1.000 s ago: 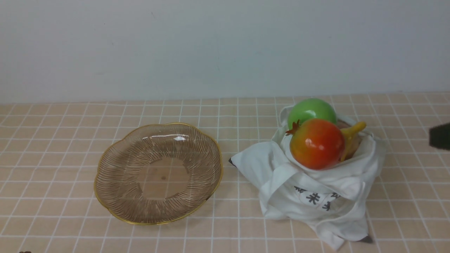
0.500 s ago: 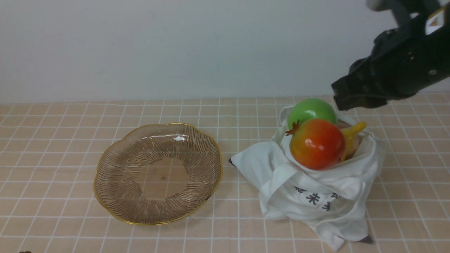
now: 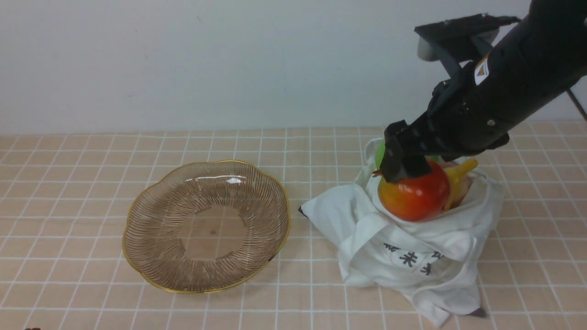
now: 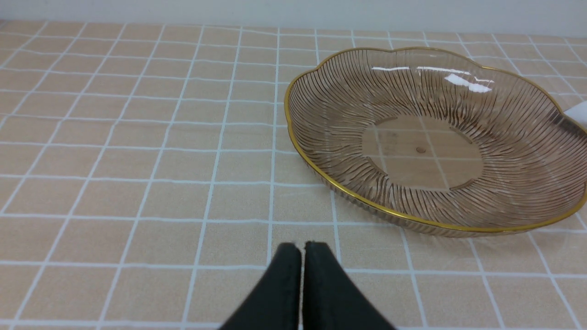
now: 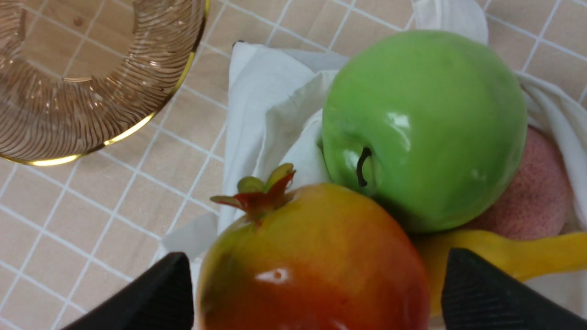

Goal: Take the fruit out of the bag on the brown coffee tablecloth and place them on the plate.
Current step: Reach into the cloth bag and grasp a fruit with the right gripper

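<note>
The white bag (image 3: 367, 238) lies slumped on the checked tablecloth (image 3: 69, 183) at the right, its mouth open. In it sit the red-orange pomegranate (image 3: 419, 197), the green apple (image 3: 379, 153), mostly hidden behind my arm, and the yellow banana (image 3: 458, 176). My right gripper (image 3: 410, 167) is open just above the pomegranate. In the right wrist view its fingers (image 5: 174, 293) stand on either side of the pomegranate (image 5: 298, 229), apart from it, with the apple (image 5: 422, 114) and banana (image 5: 527, 256) beyond. The glass plate (image 3: 206, 161) is empty at the left. My left gripper (image 4: 300, 250) is shut and empty, near the plate's rim (image 4: 293, 137).
A pinkish rough-skinned fruit (image 5: 536, 192) lies under the apple in the bag (image 5: 261, 91). The plate's gold rim (image 5: 114, 137) is close to the bag's left corner. A plain pale wall stands behind the table.
My right arm has come in from the right edge and swung down and left over the bag, ending just above the pomegranate. The fruit, bag and plate have not moved.
</note>
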You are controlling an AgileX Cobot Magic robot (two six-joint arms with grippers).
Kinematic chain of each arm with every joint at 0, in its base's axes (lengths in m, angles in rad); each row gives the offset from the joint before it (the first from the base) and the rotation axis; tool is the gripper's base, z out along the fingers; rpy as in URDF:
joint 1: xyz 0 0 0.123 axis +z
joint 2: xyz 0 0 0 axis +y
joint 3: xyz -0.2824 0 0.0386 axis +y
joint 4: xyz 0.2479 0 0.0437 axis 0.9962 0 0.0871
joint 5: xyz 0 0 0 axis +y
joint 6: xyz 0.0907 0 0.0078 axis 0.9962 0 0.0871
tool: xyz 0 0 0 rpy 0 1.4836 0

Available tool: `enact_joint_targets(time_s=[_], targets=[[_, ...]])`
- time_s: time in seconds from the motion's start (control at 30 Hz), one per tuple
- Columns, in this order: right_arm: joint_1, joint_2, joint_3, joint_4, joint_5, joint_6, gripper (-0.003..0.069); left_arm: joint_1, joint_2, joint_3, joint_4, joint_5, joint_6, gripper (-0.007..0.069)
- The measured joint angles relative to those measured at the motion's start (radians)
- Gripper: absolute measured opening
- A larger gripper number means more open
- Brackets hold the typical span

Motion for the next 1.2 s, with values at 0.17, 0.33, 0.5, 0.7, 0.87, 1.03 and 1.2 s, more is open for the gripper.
enact_joint_targets(time_s=[0.17, 0.33, 0.5, 0.7, 0.87, 1.03, 1.2], targets=[[0.0, 0.018, 0.0, 0.001, 0.001, 0.0, 0.0692, 0.0, 0.0, 0.0, 0.0, 0.0, 0.0, -0.0008], [0.0, 0.037, -0.001, 0.001, 0.007, 0.0, 0.0692, 0.0, 0.0, 0.0, 0.0, 0.0, 0.0, -0.0008], [0.0, 0.043, -0.002, 0.001, 0.035, 0.0, 0.0692, 0.0, 0.0, 0.0, 0.0, 0.0, 0.0, -0.0008], [0.0, 0.043, -0.002, 0.001, 0.058, 0.012, 0.0595, 0.0, 0.0, 0.0, 0.0, 0.0, 0.0, -0.0008], [0.0, 0.043, -0.002, 0.001, 0.066, 0.015, 0.0592, 0.0, 0.0, 0.0, 0.0, 0.0, 0.0, -0.0008], [0.0, 0.043, -0.003, 0.0, 0.071, 0.015, 0.0592, 0.0, 0.0, 0.0, 0.0, 0.0, 0.0, -0.0008], [0.0, 0.034, -0.006, -0.001, 0.073, 0.015, 0.0592, 0.0, 0.0, 0.0, 0.0, 0.0, 0.0, -0.0008]])
